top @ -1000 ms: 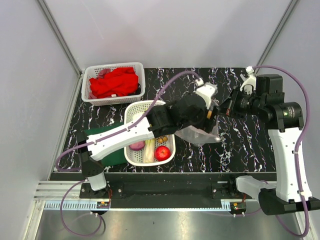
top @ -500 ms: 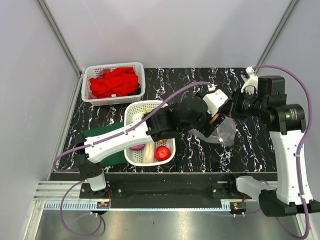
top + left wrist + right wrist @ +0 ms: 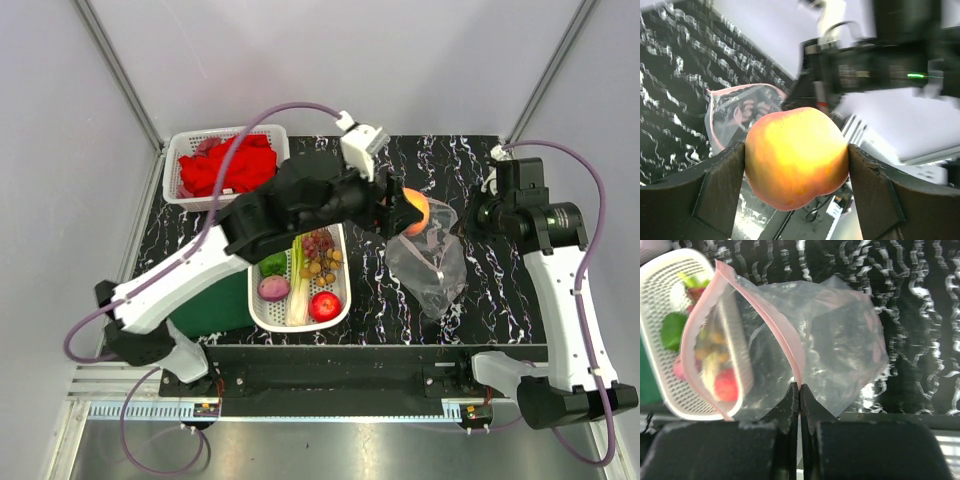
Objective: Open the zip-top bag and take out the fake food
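Observation:
My left gripper [image 3: 410,208] is shut on the orange peach [image 3: 413,210], held in the air above the mouth of the zip-top bag [image 3: 428,268]. In the left wrist view the peach [image 3: 796,156] fills the gap between both fingers, with the bag [image 3: 740,111] below. My right gripper [image 3: 799,390] is shut on the bag's pinkish zip strip [image 3: 771,320] and holds the clear bag [image 3: 835,355] open. The bag looks empty. A red apple [image 3: 323,305], purple grapes [image 3: 318,243], berry bunch [image 3: 322,268], green pepper [image 3: 272,264], leek [image 3: 298,285] and purple onion [image 3: 273,288] lie in the white basket [image 3: 345,300].
A second white basket [image 3: 180,150] with a red cloth [image 3: 228,165] stands at the back left. A dark green mat [image 3: 208,305] lies left of the food basket. The black marbled table [image 3: 500,280] has grey walls around it.
My left gripper has pulled up and back out of the bag with the peach in it. The bag now hangs lower from my right gripper, which shifted slightly right.

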`<control>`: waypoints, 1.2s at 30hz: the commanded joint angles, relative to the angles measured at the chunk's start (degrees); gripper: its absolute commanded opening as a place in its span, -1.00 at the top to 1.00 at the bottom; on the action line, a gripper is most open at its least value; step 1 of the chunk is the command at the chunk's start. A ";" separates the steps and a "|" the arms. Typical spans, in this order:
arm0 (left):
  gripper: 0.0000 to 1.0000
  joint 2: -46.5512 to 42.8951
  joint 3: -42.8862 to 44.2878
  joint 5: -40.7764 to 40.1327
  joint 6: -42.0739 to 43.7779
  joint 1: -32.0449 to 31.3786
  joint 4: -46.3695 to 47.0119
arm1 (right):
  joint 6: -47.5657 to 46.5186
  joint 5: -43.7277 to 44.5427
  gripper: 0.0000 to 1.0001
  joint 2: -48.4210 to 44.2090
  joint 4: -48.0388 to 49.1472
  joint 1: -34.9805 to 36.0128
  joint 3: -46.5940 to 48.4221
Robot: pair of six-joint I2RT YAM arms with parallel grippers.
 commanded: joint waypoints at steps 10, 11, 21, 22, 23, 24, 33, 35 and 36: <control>1.00 -13.03 -26.12 -17.52 -4.65 14.58 -10.71 | -3.10 21.61 1.00 9.46 -8.89 0.07 21.74; 1.00 -12.68 -27.72 -18.57 -3.69 15.21 -10.45 | -3.19 21.97 1.00 9.82 -9.33 0.16 23.23; 1.00 1.26 -30.31 -20.77 1.06 27.06 -1.65 | -0.92 28.74 1.00 18.94 -0.82 -0.02 19.47; 1.00 3.30 -28.71 -20.08 1.15 28.12 -3.40 | -0.21 28.65 1.00 19.92 -0.03 0.07 19.47; 1.00 5.15 -27.05 -18.94 1.32 29.09 -4.02 | 0.76 28.04 1.00 20.97 0.67 0.16 19.38; 1.00 8.64 -25.29 -17.19 1.50 30.41 -4.55 | 2.77 27.60 1.00 22.81 2.07 0.07 19.29; 0.57 17.47 -20.43 -10.23 3.08 32.35 -7.98 | 13.50 9.60 1.00 32.31 12.44 0.42 19.38; 0.00 16.16 -21.05 -10.05 3.08 32.44 -8.07 | 14.65 5.39 0.87 33.37 13.42 0.51 20.08; -0.36 15.72 -20.96 -10.14 3.08 32.44 -8.86 | 14.74 3.79 0.81 34.42 14.21 0.51 20.43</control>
